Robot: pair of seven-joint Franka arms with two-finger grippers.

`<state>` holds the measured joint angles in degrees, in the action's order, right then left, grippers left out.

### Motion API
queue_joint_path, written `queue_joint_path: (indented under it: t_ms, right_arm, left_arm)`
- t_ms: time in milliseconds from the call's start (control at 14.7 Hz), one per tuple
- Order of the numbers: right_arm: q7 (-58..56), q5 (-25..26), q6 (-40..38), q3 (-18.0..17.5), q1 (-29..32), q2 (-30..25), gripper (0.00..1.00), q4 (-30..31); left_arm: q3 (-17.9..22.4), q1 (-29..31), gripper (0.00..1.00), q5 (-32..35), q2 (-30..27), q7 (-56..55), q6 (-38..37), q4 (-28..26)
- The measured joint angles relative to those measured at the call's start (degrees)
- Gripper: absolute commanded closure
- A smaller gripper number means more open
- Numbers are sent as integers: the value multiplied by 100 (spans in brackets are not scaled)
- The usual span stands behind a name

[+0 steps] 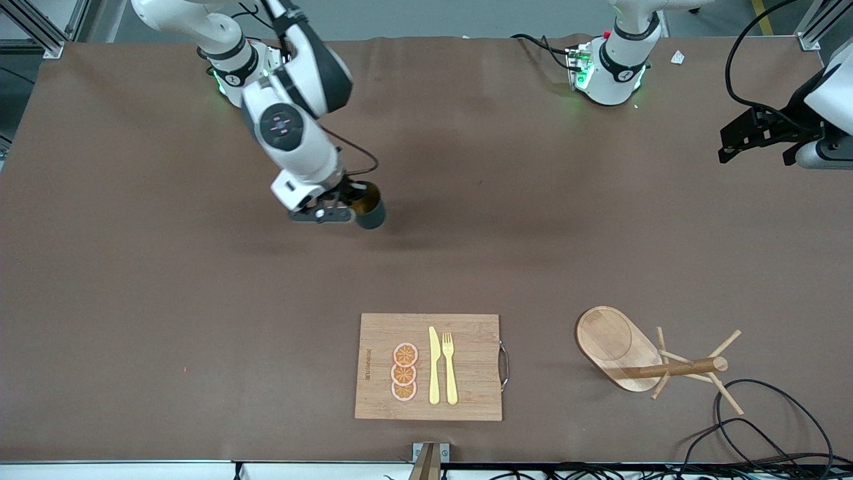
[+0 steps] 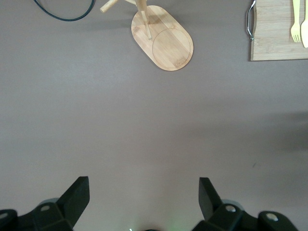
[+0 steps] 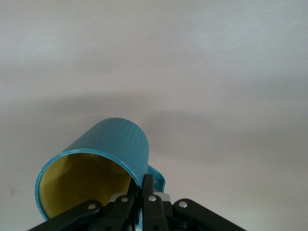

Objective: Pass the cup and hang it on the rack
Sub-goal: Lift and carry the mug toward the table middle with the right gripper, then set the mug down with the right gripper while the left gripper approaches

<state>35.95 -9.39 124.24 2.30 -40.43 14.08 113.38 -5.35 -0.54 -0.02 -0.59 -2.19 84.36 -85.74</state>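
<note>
The dark teal cup with a yellowish inside hangs tilted in my right gripper, over bare table near the right arm's base. In the right wrist view the cup shows its open mouth, and the right gripper is shut on the rim beside the small handle. The wooden rack, with an oval base, a post and thin pegs, sits near the front edge toward the left arm's end. It also shows in the left wrist view. My left gripper is open and empty, above the table's left-arm end.
A bamboo cutting board with a metal handle lies near the front edge at mid-table. It carries a yellow knife, a fork and orange slices. A black cable loops beside the rack.
</note>
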Motion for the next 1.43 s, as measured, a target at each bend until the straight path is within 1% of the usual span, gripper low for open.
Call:
queue_joint_path:
  t_ms: [136, 273, 409, 546, 819, 1024, 1092, 1160, 1297, 1365, 1433]
  right_arm:
    - [335, 0, 80, 4, -377, 436, 100, -402]
    - [617, 0, 109, 10, -625, 942, 100, -902]
    - [867, 0, 110, 18, -759, 1373, 100, -1349]
    - [1092, 0, 107, 22, -819, 1677, 100, -1677]
    - [1349, 0, 95, 31, -880, 2040, 99, -2045]
    - [1408, 0, 66, 41, -884, 2126, 98, -2122]
    - [1413, 0, 49, 52, -884, 2127, 97, -2128]
    - [1414, 0, 40, 68, -884, 2127, 90, -2133]
    - [1415, 0, 31, 91, -882, 2127, 63, -2134]
    - [1415, 0, 29, 100, -881, 2126, 54, -2136]
    - [1415, 0, 28, 109, -879, 2126, 18, -2138]
  left_arm:
    - [1, 2, 0, 0, 15, 0, 4, 1]
    - [1, 3, 0, -3, 27, 0, 6, 2]
    - [1, 2, 0, -5, 58, 0, 7, 3]
    - [1, 3, 0, -5, 89, 0, 12, 4]
    - [4, 4, 0, -5, 98, 0, 14, 12]
    - [24, 22, 0, -5, 98, 0, -12, 17]
    - [24, 35, 0, -5, 98, 0, -19, 17]
    - [24, 47, 0, -5, 98, 0, -22, 17]
    - [28, 59, 0, -5, 99, 0, -23, 17]
    - [30, 61, 0, -5, 99, 0, -25, 17]
    - [30, 62, 0, -5, 100, 0, -25, 17]
